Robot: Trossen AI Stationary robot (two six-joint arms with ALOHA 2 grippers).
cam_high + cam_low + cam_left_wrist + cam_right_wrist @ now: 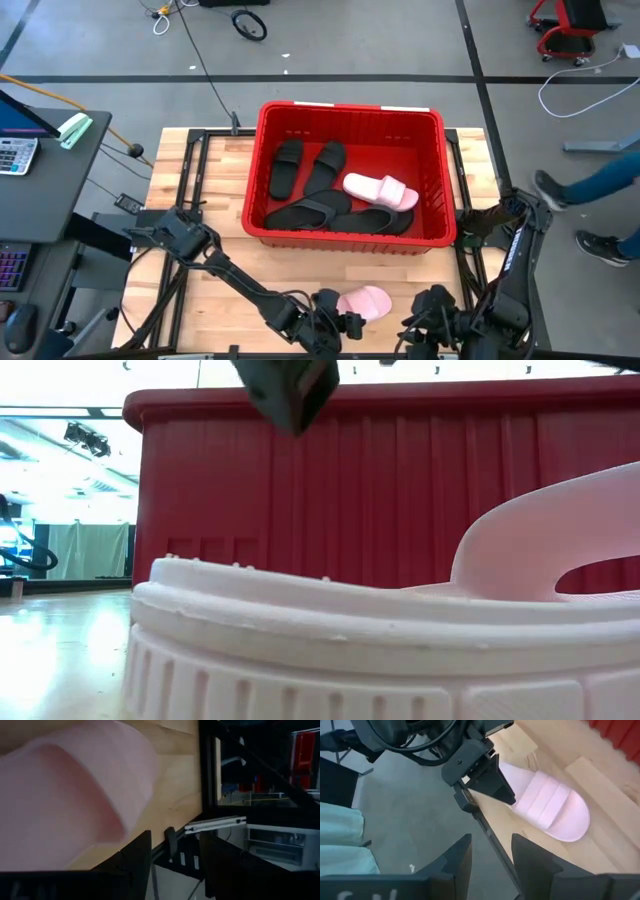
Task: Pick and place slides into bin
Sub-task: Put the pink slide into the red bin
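Observation:
A pale pink slide (365, 300) lies sole down on the wooden table near its near edge, in front of the red bin (350, 108). In the low view the slide (330, 630) fills the foreground. My left gripper (335, 325) is open beside the slide's strapless end; in the left wrist view the slide (65, 795) lies to one side of its fingers (135, 857), not between them. My right gripper (435, 320) hangs open above the near edge, right of the slide (550, 805). Black slides (305, 212) and a pink one (380, 190) lie in the bin. My left gripper (490, 782) comes in slanting down from the table's near left, its fingertips right at the edge of the pink slide's strapless end (516, 795). I cannot tell whether a finger touches the slide. The slide lies flat on the table.
The bin's near wall (400, 490) rises close behind the slide. Dark metal frame rails (190, 200) run along the table's sides. A desk with a keyboard (15, 155) stands to the left. A person's legs (590, 190) show at the right beyond the table.

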